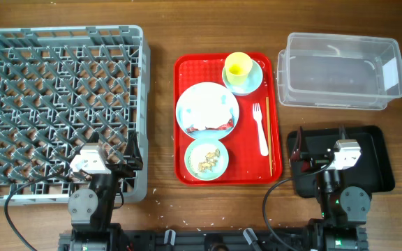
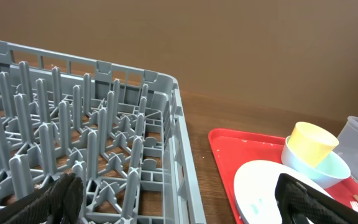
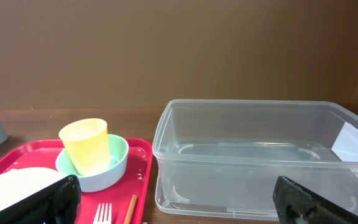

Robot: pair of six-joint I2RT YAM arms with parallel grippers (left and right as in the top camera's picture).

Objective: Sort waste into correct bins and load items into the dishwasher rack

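Note:
The grey dishwasher rack [image 1: 61, 104] stands at the left, also in the left wrist view [image 2: 104, 124]. A red tray [image 1: 274, 77] holds a yellow cup [image 1: 238, 66] inside a pale green bowl [image 1: 251, 82], a light blue plate [image 1: 206, 104] with a white napkin and red wrapper [image 1: 215, 127], a small dish [image 1: 206, 159] of crumbs, a white fork [image 1: 259, 129] and chopsticks [image 1: 270, 139]. The clear tub [image 1: 339, 70] and black tray [image 1: 375, 160] are at the right. My left gripper [image 2: 179, 193] is open over the rack's near right corner. My right gripper [image 3: 179, 199] is open over the black tray.
Loose whitish crumbs [image 1: 166, 202] lie on the wooden table near the front edge. In the right wrist view the cup [image 3: 86, 143] and tub [image 3: 260, 155] sit ahead, with the fork [image 3: 103, 214] at the bottom. A brown wall is behind.

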